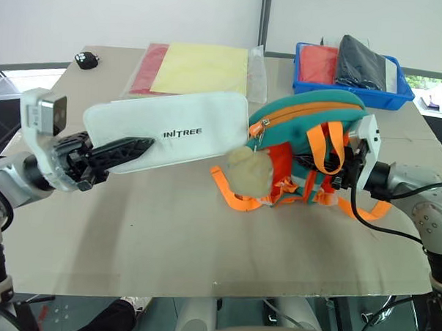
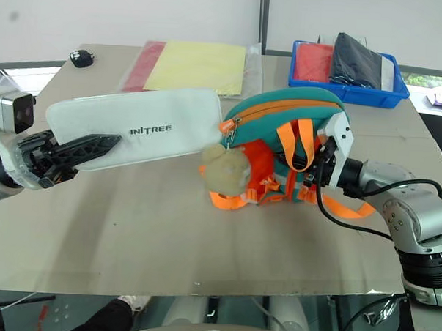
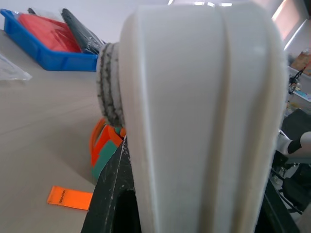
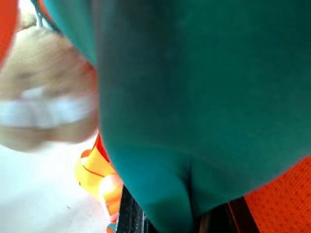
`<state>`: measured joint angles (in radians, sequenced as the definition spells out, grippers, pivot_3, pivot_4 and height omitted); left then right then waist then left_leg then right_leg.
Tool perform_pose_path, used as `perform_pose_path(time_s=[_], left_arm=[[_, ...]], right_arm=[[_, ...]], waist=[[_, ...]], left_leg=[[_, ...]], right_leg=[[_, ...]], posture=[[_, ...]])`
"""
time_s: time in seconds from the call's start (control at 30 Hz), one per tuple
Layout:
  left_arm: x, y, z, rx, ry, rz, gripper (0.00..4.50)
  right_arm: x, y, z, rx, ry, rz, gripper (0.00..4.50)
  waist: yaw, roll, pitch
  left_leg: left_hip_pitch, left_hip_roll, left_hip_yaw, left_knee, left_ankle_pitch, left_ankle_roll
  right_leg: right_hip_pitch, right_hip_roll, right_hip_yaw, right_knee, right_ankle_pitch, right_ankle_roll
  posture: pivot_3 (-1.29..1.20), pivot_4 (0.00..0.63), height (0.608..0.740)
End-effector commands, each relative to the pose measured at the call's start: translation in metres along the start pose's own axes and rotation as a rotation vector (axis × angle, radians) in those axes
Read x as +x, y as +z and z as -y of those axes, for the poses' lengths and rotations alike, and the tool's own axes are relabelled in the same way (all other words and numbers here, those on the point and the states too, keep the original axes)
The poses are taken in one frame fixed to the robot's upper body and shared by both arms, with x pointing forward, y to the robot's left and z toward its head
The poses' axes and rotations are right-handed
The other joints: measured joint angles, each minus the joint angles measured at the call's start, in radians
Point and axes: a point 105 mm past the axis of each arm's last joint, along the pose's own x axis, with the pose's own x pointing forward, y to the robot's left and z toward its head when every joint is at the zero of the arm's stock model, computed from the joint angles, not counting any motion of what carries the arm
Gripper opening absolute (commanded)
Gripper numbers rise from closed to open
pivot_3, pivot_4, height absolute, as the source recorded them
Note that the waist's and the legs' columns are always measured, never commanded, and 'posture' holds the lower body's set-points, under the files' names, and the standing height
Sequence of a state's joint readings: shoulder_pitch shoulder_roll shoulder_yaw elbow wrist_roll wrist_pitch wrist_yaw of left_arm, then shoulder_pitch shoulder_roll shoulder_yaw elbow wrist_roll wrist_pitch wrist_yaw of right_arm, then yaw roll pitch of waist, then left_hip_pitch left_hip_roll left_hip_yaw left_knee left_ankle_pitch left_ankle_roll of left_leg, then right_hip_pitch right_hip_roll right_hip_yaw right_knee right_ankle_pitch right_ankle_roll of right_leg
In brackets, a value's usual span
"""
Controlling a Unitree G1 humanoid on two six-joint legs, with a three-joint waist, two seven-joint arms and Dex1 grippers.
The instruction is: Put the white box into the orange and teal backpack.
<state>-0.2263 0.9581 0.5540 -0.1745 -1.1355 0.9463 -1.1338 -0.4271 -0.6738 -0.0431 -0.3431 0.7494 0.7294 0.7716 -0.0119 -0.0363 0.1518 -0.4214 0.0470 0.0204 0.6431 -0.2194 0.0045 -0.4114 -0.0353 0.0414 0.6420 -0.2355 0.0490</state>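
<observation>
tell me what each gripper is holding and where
Left gripper holds the white box by its left end; right gripper pinches the orange and teal backpack by its teal fabric.

Right claw [image 1: 345, 171] on backpack [image 1: 311, 118]

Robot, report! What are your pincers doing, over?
Left pincer holding white box lifted off the table. Right pincer shut on orange and teal backpack. Zipper looks closed; plush toy dangling in front.
</observation>
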Motion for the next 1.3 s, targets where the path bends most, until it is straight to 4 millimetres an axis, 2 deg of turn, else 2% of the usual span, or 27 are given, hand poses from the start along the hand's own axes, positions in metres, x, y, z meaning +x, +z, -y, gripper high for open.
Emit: perform_pose_path(time_s=[0.03, 0.17, 0.27, 0.37, 0.43, 0.47, 0.57, 0.7, 0.9, 1.07, 1.13, 1.3], left_arm=[[0.006, 0.0, 0.004, 0.183, -0.01, -0.063, 1.03], [0.02, -0.021, -0.003, 0.397, -0.022, -0.172, 1.03], [0.037, -0.029, 0.0, 0.554, -0.083, -0.23, 1.03], [0.056, -0.026, -0.002, 0.67, -0.104, -0.229, 1.03], [0.064, -0.018, -0.004, 0.686, -0.104, -0.195, 1.03], [0.067, -0.008, -0.006, 0.662, -0.087, -0.15, 1.03], [0.067, 0.009, -0.014, 0.653, -0.055, -0.112, 1.03], [0.069, 0.011, -0.028, 0.782, -0.057, -0.188, 1.03], [0.084, 0.016, -0.03, 0.834, -0.098, -0.171, 1.03], [0.088, 0.003, -0.011, 0.803, -0.234, -0.171, 1.03], [0.09, -0.001, -0.001, 0.761, -0.291, -0.165, 1.03], [0.093, -0.005, 0.008, 0.741, -0.349, -0.175, 1.03]], right_arm=[[-0.004, 0.022, -0.006, -0.028, 0.036, 0.07, 0.02], [-0.009, 0.027, -0.021, -0.023, 0.123, 0.075, 0.02], [-0.011, 0.032, -0.031, -0.016, 0.176, 0.083, 0.02], [-0.01, 0.038, -0.041, -0.02, 0.228, 0.096, 0.02], [-0.01, 0.039, -0.047, -0.021, 0.258, 0.099, 0.02], [-0.011, 0.038, -0.049, -0.027, 0.276, 0.09, 0.02], [-0.015, 0.033, -0.055, -0.042, 0.313, 0.06, 0.02], [-0.023, 0.028, -0.065, -0.033, 0.395, 0.036, 0.02], [-0.026, 0.029, -0.074, -0.027, 0.448, 0.064, 0.02], [-0.028, 0.026, -0.071, -0.028, 0.413, 0.075, 0.02], [-0.027, 0.029, -0.062, -0.021, 0.362, 0.1, 0.02], [-0.029, 0.033, -0.057, -0.003, 0.339, 0.125, 0.02]], waist=[[0.001, 0.0, 0.0], [0.008, 0.0, 0.0], [0.017, 0.0, 0.0], [0.03, 0.0, 0.0], [0.031, 0.0, 0.0], [0.03, 0.0, 0.0], [0.025, 0.0, 0.001], [0.022, 0.0, 0.001], [0.023, 0.0, 0.001], [0.025, 0.0, 0.001], [0.025, 0.0, 0.001], [0.024, 0.0, 0.001]], left_leg=[[0.0, 0.0, 0.0, 0.0, 0.0, 0.0], [0.0, 0.0, 0.001, -0.001, 0.0, 0.0], [0.0, 0.0, 0.001, -0.001, 0.0, 0.0], [0.0, 0.0, 0.001, 0.0, 0.0, 0.0], [0.0, -0.001, 0.0, 0.001, 0.0, 0.0], [0.0, -0.001, 0.0, 0.001, 0.0, 0.0], [-0.002, -0.001, 0.0, 0.003, 0.0, 0.0], [-0.003, 0.0, 0.0, 0.002, 0.0, 0.0], [-0.005, 0.0, -0.001, 0.003, 0.0, 0.0], [-0.005, 0.0, -0.001, 0.004, 0.0, 0.0], [-0.006, 0.0, -0.002, 0.005, 0.0, 0.001], [-0.006, 0.0, -0.002, 0.006, 0.0, 0.001]], right_leg=[[0.0, 0.0, 0.0, 0.0, 0.0, 0.0], [0.0, 0.0, 0.0, 0.0, 0.0, 0.0], [0.0, -0.001, 0.001, -0.001, 0.0, 0.0], [0.0, 0.0, 0.001, 0.0, 0.0, 0.0], [0.001, 0.0, 0.0, 0.0, 0.0, 0.0], [0.001, 0.0, 0.0, 0.0, 0.0, 0.0], [0.0, 0.0, 0.0, 0.0, 0.002, 0.003], [-0.001, 0.001, 0.0, 0.0, 0.002, 0.005], [-0.001, 0.002, 0.0, -0.001, 0.002, 0.005], [-0.001, 0.002, -0.001, -0.001, 0.002, 0.005], [-0.001, 0.001, -0.001, 0.0, 0.003, 0.005], [-0.001, 0.001, -0.001, 0.0, 0.003, 0.005]], posture=[[0.0, 0.15, 0.74], [0.0, 0.15, 0.74], [0.0, 0.15, 0.74], [0.0, 0.15, 0.74], [0.0, 0.15, 0.74], [0.0, 0.15, 0.74], [0.0, 0.15, 0.74], [0.0, 0.15, 0.74], [0.0, 0.15, 0.74], [0.0, 0.15, 0.74], [0.0, 0.15, 0.74], [0.0, 0.15, 0.74]])
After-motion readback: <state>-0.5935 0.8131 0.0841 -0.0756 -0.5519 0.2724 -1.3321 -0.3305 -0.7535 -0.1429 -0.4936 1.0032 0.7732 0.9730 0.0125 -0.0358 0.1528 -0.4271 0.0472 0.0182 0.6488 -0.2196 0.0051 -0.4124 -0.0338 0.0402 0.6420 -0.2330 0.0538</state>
